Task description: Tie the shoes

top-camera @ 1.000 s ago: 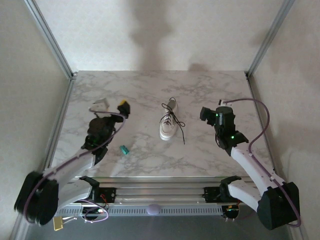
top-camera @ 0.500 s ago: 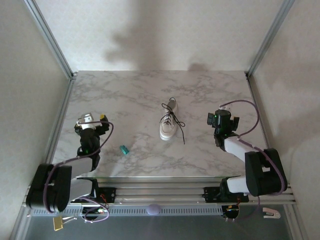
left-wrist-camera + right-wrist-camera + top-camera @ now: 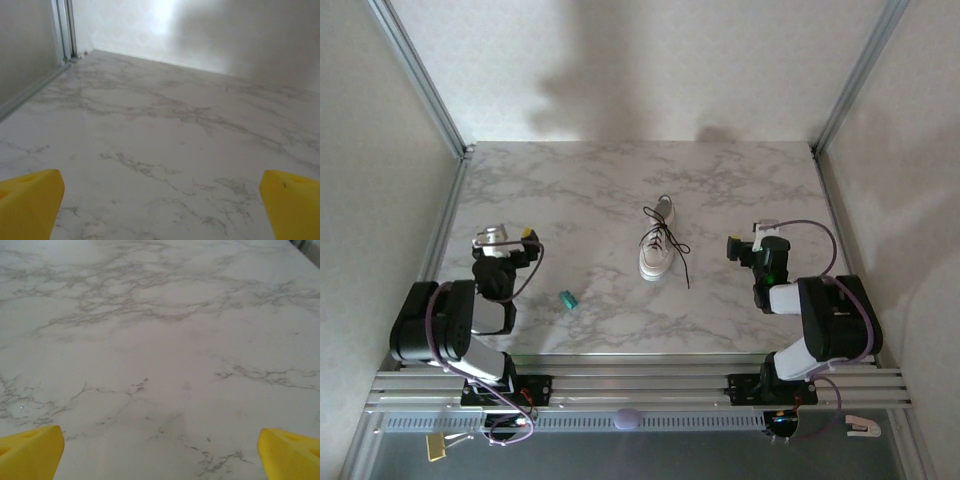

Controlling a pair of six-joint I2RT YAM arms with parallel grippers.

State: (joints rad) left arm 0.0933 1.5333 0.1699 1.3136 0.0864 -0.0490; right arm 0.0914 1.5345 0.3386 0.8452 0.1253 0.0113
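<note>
Shoe: the white sneaker (image 3: pixel 657 252) is sitting on its sole around the middle of the marble table (image 3: pixel 580 190), its length running from the far side toward the near edge.
Laces: the black laces (image 3: pixel 682 262) are tied in a bow across the top of the shoe, with one strand trailing off its right side onto the marble toward the near edge.
Left hand: the left gripper (image 3: pixel 510 237) is hanging low over the left part of the table, well apart from the sneaker. Its jaws are standing wide apart and gripping nothing.
Left hand, seen up close: its yellow pads (image 3: pixel 30 200) are showing at the two bottom corners of the wrist view, with bare marble lying between them.
Right hand: the right gripper (image 3: pixel 750 240) is hovering over the right part of the table, level with the sneaker and clear of the trailing lace. It is spread wide too and carrying nothing.
Right hand, seen up close: its yellow fingertips (image 3: pixel 287 450) are framing plain veined marble in the wrist view.
Arms: both are sitting folded back, close to their bases at the near edge.
Other item: a small teal object (image 3: pixel 568 299) is lying on the marble between the left gripper and the sneaker, nearer the front edge, touching neither.
</note>
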